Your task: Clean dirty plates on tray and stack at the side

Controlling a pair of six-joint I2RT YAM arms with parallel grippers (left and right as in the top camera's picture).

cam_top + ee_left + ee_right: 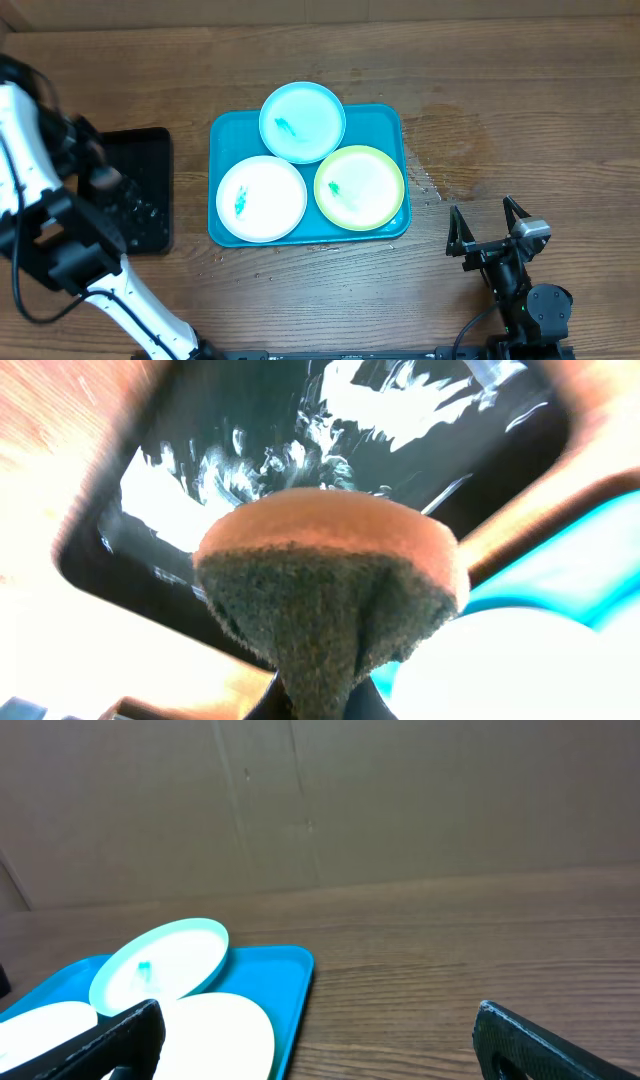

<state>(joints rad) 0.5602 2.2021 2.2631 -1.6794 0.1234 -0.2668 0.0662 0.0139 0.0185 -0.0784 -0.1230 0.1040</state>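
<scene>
Wooden tabletop (520, 100), robot's side first: the right gripper (481, 207) rests spread wide and empty off the near right corner of the teal tray (385, 120), while the left gripper (105, 180) pinches a folded sponge (330, 570) above the wet black tray (150, 145). Beyond, the white plate (261, 199) and yellow-green plate (360, 187) lie at the teal tray's front, and the pale blue plate (302, 121) overlaps its back rim. Each plate carries a teal smear. Good scrubbing likely means taking the sponge to the white plate, nearest it, and pressing flat on the smear while the free arm steadies the rim.
</scene>
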